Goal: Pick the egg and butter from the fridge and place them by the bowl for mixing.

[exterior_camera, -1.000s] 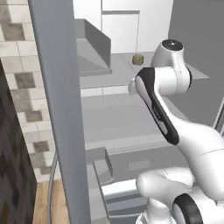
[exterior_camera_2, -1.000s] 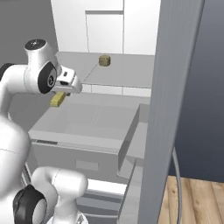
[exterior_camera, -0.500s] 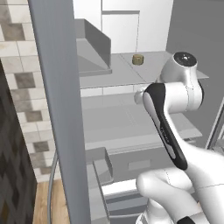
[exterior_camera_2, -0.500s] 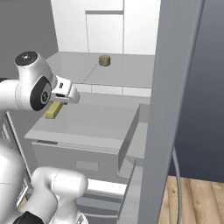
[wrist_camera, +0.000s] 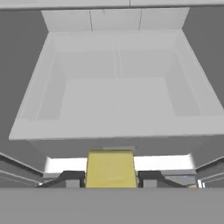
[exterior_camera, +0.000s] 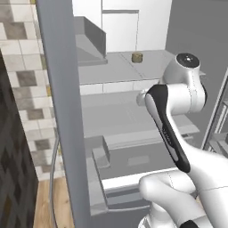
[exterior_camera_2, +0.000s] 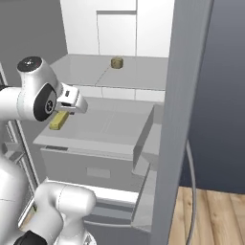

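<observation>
- Your gripper (wrist_camera: 110, 177) is clamped on the butter (wrist_camera: 110, 168), its fingers (wrist_camera: 72, 177) pressed against both sides.
- You hold the butter at the front of the lower shelf in the fridge (exterior_camera_2: 184, 95).
- A small tan lump (exterior_camera_2: 116, 62) sits on the shelf (exterior_camera_2: 139, 74) above.

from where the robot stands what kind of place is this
Most likely a home kitchen, seen at an open fridge: pale shelves and a pull-out drawer sit inside it, tiled wall and wood floor flank it, and the gripper holds a block of butter.
</observation>
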Available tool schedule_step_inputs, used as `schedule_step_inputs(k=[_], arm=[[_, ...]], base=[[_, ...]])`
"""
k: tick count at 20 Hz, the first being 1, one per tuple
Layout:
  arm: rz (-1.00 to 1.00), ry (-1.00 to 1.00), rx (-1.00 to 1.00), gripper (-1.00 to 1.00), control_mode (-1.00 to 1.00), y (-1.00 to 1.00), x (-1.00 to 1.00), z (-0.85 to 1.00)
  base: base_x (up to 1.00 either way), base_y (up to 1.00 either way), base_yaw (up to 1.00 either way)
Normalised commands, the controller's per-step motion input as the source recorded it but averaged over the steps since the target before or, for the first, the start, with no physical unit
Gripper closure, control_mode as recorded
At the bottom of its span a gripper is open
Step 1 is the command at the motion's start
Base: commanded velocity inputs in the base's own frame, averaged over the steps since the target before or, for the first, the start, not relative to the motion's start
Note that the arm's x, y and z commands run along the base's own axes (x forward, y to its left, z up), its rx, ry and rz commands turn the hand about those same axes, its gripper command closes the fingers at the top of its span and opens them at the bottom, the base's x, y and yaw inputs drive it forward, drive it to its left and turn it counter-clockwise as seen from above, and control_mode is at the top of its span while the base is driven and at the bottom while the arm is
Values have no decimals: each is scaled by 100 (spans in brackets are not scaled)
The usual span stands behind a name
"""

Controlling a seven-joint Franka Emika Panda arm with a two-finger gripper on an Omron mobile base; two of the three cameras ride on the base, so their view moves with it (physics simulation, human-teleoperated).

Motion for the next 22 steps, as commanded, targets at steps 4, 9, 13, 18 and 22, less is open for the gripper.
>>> schedule_step_inputs(k=[4, 9, 13, 18, 22], arm=[[0, 0, 0, 100, 100, 0, 0, 0], [0, 0, 0, 100, 100, 0, 0, 0], [0, 0, 0, 100, 100, 0, 0, 0], [0, 0, 0, 100, 100, 0, 0, 0], [0, 0, 0, 100, 100, 0, 0, 0]], base=[[-80, -11, 0], [-89, -12, -9], [-85, -5, -18], [-83, -3, -21], [-68, 0, -39]])
